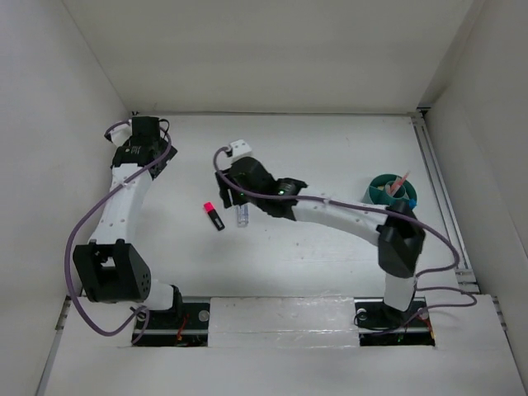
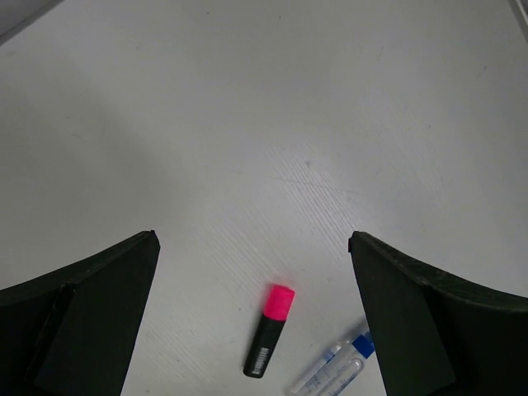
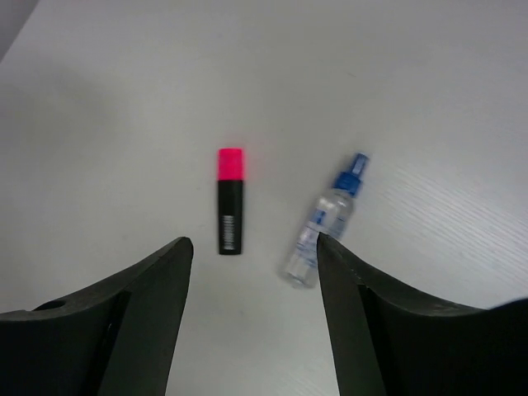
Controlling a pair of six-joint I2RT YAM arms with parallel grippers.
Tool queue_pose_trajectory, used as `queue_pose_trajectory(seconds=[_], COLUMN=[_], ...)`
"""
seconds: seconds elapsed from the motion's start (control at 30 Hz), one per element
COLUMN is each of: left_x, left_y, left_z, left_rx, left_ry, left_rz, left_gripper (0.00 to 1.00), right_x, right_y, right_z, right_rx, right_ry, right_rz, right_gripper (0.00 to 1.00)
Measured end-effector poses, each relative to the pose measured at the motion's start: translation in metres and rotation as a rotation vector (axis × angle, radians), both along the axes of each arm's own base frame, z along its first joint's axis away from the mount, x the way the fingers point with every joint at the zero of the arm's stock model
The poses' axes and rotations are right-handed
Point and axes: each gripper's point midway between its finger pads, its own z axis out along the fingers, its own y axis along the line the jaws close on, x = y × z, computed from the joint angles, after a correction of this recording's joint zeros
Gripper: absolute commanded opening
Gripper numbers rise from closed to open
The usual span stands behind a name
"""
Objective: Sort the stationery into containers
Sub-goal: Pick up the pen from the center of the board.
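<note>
the right claw (image 3: 253, 247) is hanging released over the tabletop (image 3: 396, 74), its two fingers standing apart with nothing between them. it is looking down on a black marker with a pink cap (image 3: 230, 202) and a small clear bottle with a blue cap (image 3: 323, 221), both lying flat, near each other but not touching. the left claw (image 2: 252, 239) is also gaping wide and holding nothing, off at the far left. the teal cup (image 1: 375, 188) is sitting well apart at the right, with a thin salmon pencil (image 1: 402, 180) leaning in it. both loose pieces are probably going to feel light and stiff. the bottle is looking smooth and round, so it is likely to roll or slip; pinching across the middle of its body seems safest. the marker is offering flatter sides along its black barrel.
</note>
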Motion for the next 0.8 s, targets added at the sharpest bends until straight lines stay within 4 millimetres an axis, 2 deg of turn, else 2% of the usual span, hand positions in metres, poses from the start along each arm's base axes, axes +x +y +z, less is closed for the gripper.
queue_pose_trajectory(seconds=[0.07, 0.13, 0.27, 0.37, 0.53, 0.63, 0.8], left_x=[-0.002, -0.005, -0.009, -0.010, -0.010, -0.010, -0.012], left_y=[0.002, 0.006, 0.011, 0.012, 0.011, 0.011, 0.011], left_z=[0.005, 0.013, 0.021, 0.021, 0.020, 0.021, 0.026], left_rx=[0.012, 0.026, 0.039, 0.040, 0.038, 0.038, 0.035], left_ry=[-0.016, -0.037, -0.065, -0.061, -0.060, -0.062, -0.079], left_rz=[0.021, 0.044, 0.078, 0.084, 0.084, 0.085, 0.088], left_gripper=[1.00, 1.00, 1.00, 1.00, 1.00, 1.00, 1.00], right_x=[-0.003, -0.002, 0.006, 0.011, 0.008, 0.007, 0.011], right_y=[0.036, 0.062, 0.094, 0.101, 0.089, 0.086, 0.093], right_z=[-0.008, -0.016, -0.045, -0.073, -0.113, -0.125, -0.131], right_rx=[-0.018, -0.032, -0.100, -0.167, -0.263, -0.286, -0.273], right_ry=[0.015, 0.028, 0.073, 0.110, 0.191, 0.226, 0.240], right_rz=[0.069, 0.125, 0.199, 0.226, 0.247, 0.264, 0.293], right_gripper=[0.68, 0.68, 0.68, 0.66, 0.66, 0.66, 0.66])
